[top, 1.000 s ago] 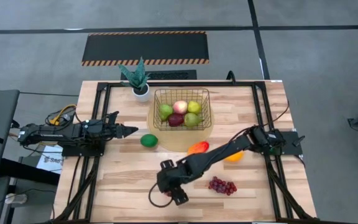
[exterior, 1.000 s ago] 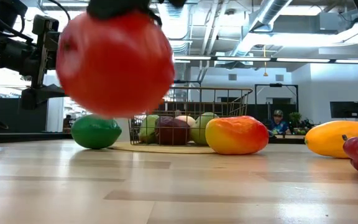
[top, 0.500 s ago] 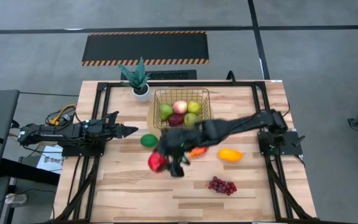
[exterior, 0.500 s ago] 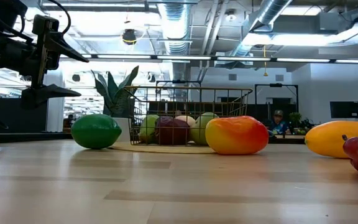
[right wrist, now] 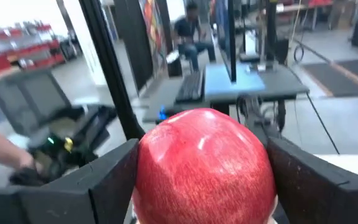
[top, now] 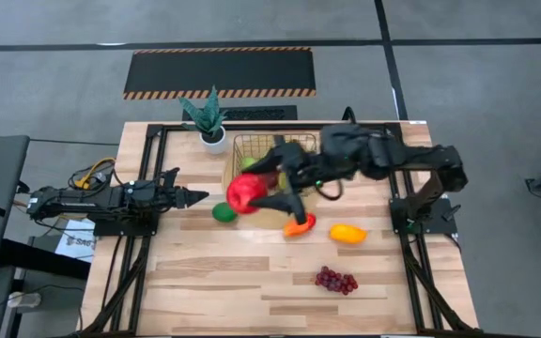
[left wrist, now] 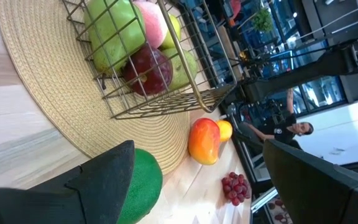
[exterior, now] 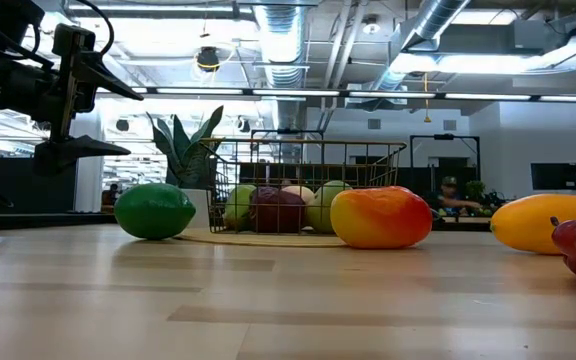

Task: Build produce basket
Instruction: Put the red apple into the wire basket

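The gold wire basket (top: pixel 252 148) stands on a round woven mat (left wrist: pixel 39 93) and is partly hidden by my right arm. Inside it lie green pears (left wrist: pixel 107 28), a peach (left wrist: pixel 151 15) and a dark red fruit (left wrist: pixel 148 68). My right gripper (top: pixel 252 193) is shut on the red apple (top: pixel 243 192), raised beside the basket's near-left corner. The lime (top: pixel 222 212), mango (top: pixel 299 224), yellow-orange fruit (top: pixel 347 233) and grapes (top: pixel 336 280) lie on the table. My left gripper (top: pixel 198 197) waits open, left of the lime. My right gripper pinches the red apple (right wrist: pixel 204 165) between its two fingers (right wrist: pixel 107 183), one on each side of it. The fingers reach in from the table's right, pointing left. The apple is lifted clear of the table, above the mat's edge near the lime.
A spiky potted plant (top: pixel 207 119) stands at the far edge, left of the basket. Black frame rails (top: pixel 148 174) run along the table's sides. Bare wood (top: pixel 205 282) lies near the near edge. People show in the room behind.
My right gripper has carried the red apple from low by the table's near edge upward and toward the far edge, up to the basket's near-left corner. The apple has risen out of the low view. The arm has swung across the basket.
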